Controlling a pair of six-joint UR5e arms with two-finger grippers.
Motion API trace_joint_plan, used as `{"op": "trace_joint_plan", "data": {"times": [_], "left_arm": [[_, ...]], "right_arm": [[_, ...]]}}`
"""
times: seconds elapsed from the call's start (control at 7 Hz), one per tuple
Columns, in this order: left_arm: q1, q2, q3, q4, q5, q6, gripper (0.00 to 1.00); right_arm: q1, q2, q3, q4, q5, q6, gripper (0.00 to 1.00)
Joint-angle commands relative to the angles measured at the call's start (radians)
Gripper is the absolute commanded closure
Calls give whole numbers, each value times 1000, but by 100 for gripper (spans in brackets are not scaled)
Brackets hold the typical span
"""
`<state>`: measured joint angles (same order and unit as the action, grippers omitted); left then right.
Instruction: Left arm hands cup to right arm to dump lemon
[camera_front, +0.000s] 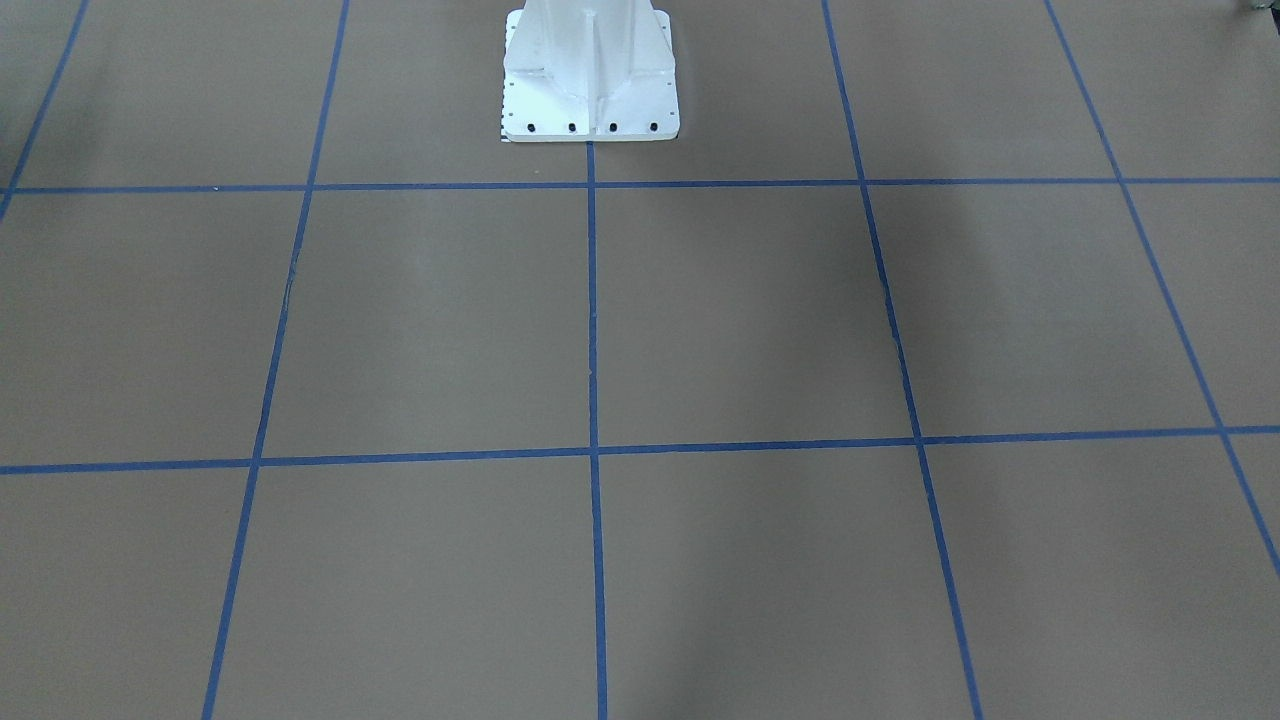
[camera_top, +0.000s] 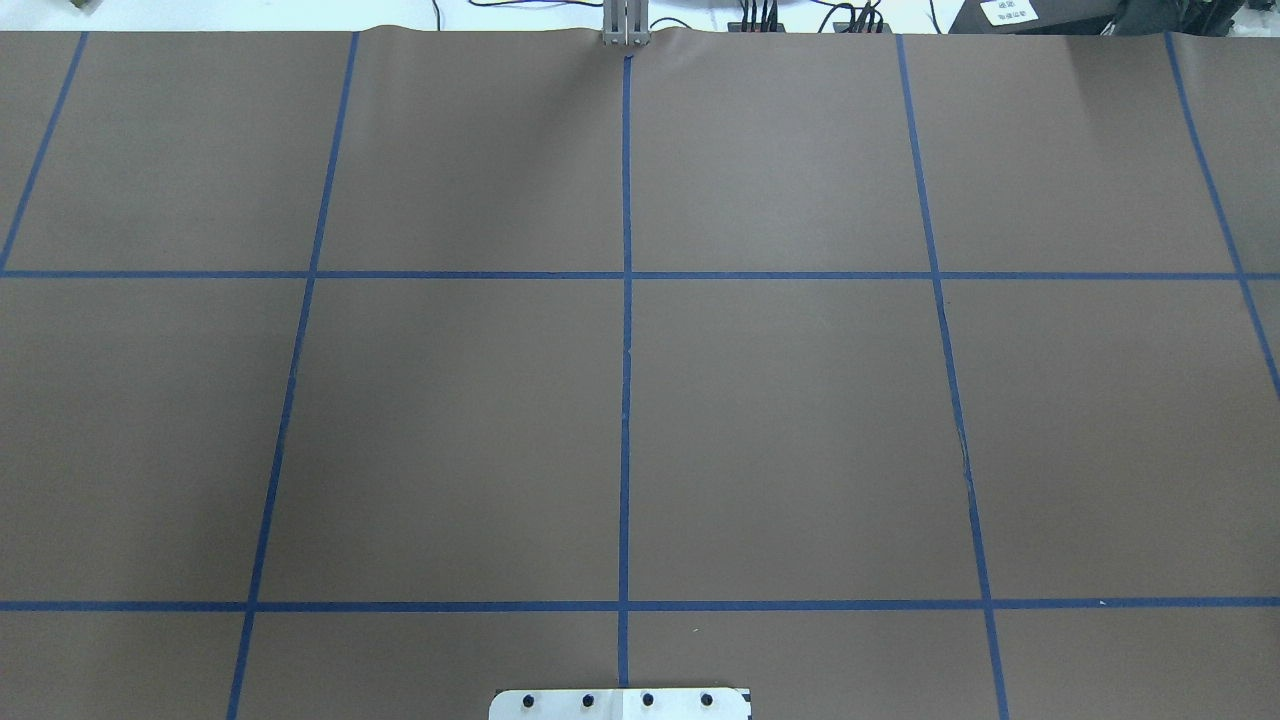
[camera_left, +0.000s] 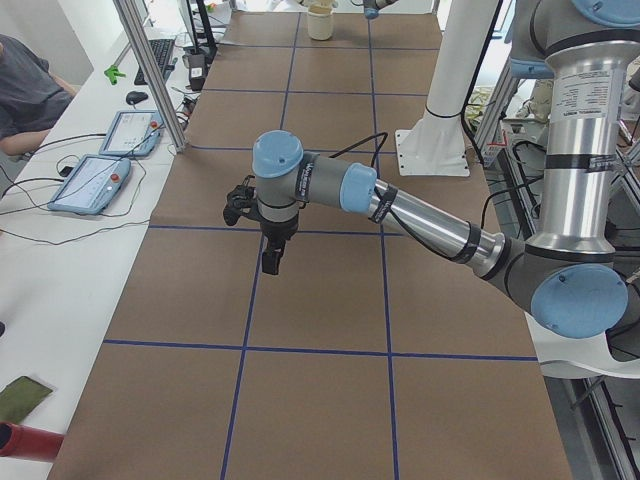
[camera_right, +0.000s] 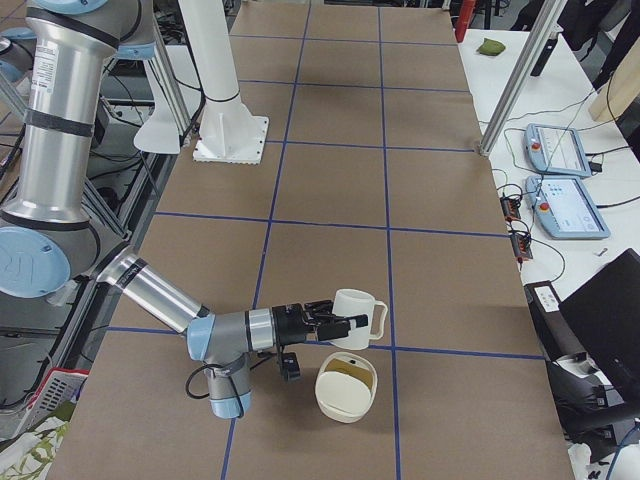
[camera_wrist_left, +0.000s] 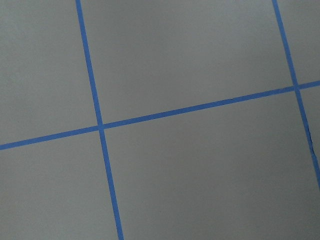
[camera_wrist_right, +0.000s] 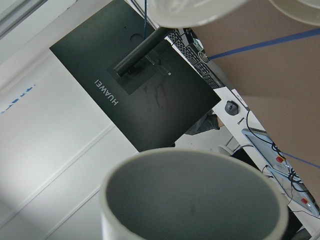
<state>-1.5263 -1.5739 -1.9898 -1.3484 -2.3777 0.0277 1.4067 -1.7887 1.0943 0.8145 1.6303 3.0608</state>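
The cup (camera_right: 352, 315), a white mug with a loop handle, hangs at the tip of the near right arm's gripper (camera_right: 338, 322), just above a cream bowl (camera_right: 347, 388). The fingers are shut on it. In the right wrist view the cup's (camera_wrist_right: 195, 200) grey inside looks empty. No lemon shows clearly. The left arm's gripper (camera_left: 268, 255) points down over the brown table, away from the cup, and I cannot tell whether it is open or shut. The front-facing and overhead views show neither arm.
The brown table (camera_top: 780, 440) has a blue tape grid. The robot's white base (camera_front: 590, 80) stands at its edge. Tablets (camera_right: 565, 205) and a black monitor (camera_wrist_right: 135, 90) sit on the white side bench. A metal post (camera_right: 515, 80) stands at the table's edge.
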Motion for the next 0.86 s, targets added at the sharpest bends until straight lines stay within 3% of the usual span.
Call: {"op": "trace_joint_plan", "data": {"times": [0.0,0.29,0.71], "left_arm": [[0,0,-1,0,0,0,0],[0,0,-1,0,-2,0,0],[0,0,0,-2,-2,0,0]], "right_arm": [[0,0,-1,-1,-1,-10,94],[0,2,9,-11,-3,-145,94],[0,0,25,-66,17,-522,90]]}}
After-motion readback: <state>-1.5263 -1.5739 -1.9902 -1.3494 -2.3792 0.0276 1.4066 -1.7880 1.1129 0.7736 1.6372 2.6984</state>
